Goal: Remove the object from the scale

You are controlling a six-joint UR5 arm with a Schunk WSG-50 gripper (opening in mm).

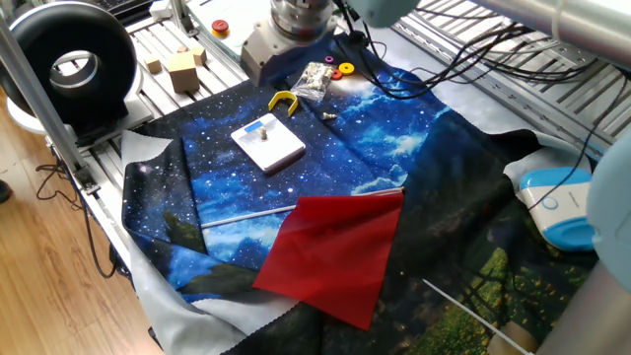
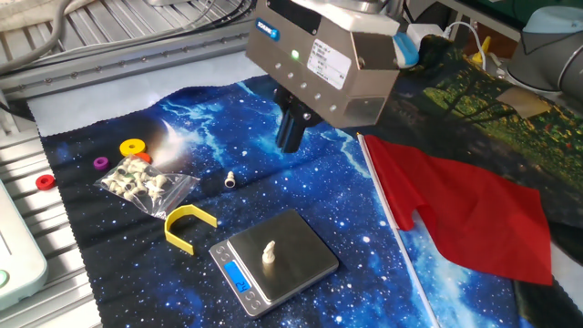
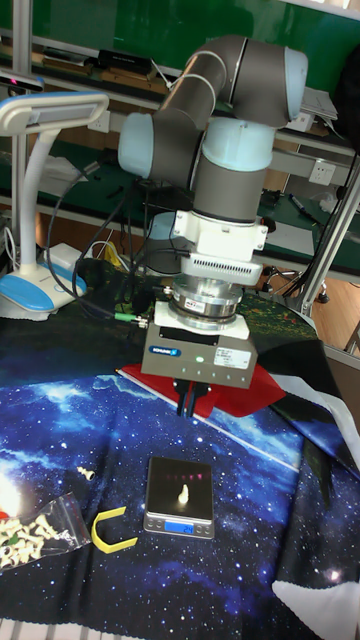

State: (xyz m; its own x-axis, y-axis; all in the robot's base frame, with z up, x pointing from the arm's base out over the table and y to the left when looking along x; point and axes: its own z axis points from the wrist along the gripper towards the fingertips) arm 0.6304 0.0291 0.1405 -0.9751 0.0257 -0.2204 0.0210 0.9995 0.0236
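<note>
Open air above the scale (image 2: 278,259), yellow U-shaped piece (image 2: 188,226) just beside its left edge, red cloth (image 2: 465,210) well apart to the right, end effector (image 2: 291,128) overhead behind.

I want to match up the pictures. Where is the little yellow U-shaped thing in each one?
One fixed view: yellow piece upper middle, behind the scale.
The other fixed view: lower left, left of the scale.
Tall fixed view: bottom left, left of the scale.
Shared landmark: the scale.
</note>
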